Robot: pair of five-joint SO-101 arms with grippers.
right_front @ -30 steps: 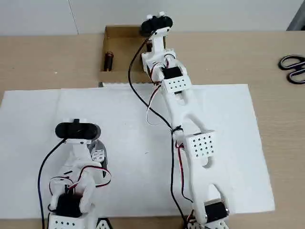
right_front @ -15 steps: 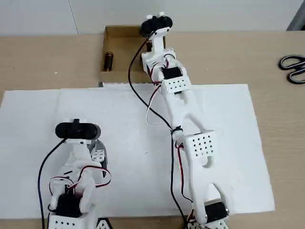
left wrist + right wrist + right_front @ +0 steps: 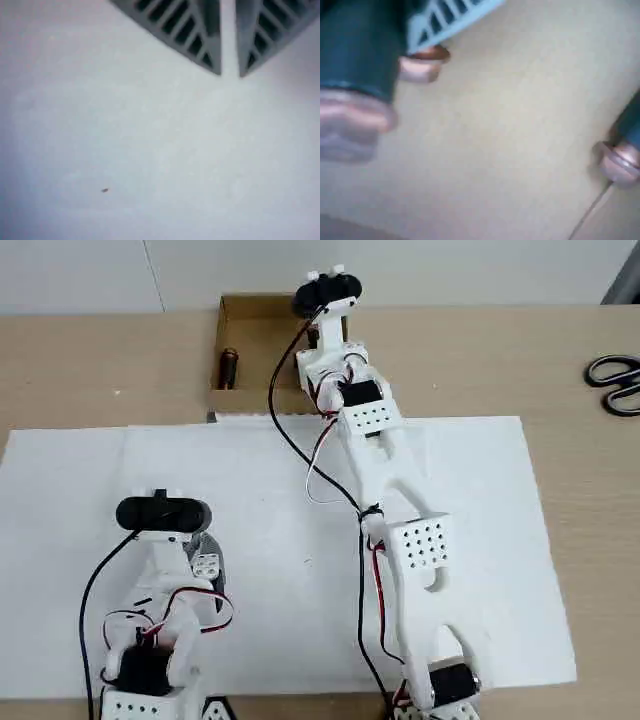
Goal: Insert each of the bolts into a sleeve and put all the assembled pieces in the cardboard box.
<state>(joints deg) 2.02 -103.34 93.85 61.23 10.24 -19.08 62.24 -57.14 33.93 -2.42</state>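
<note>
**High view.** The right arm stretches across the white paper [image 3: 250, 470] and dips the right gripper [image 3: 318, 340] into the cardboard box [image 3: 262, 308] at the table's [image 3: 520, 360] far edge. 1 assembled piece [image 3: 228, 368] lies along the box's left wall, a short dark-brown cylinder. The left arm sits folded near the front edge. Steel scissors [image 3: 612, 383] lie well apart, on the right.

**Left wrist view.** The left gripper [image 3: 230, 75] hangs just above the matte paper. Its grey ribbed jaws are almost closed, with a thin slit between them and nothing held.

**Right wrist view.** The lens is close to the box's smooth tan floor. A dark round sleeve [image 3: 355, 55] with a coppery, shiny flange fills 1 side, and a small copper bolt end [image 3: 422, 67] sits beside a pale ribbed jaw. Another piece, flanged the same way, shows at the opposite edge. I cannot tell whether the right gripper holds the near one or has let go.

**Step.** I judge this to be the drop-off into the box, late in the task. The next move calls for a full release, then a straight lift clear of the thin cardboard walls. The round pieces may roll.
</note>
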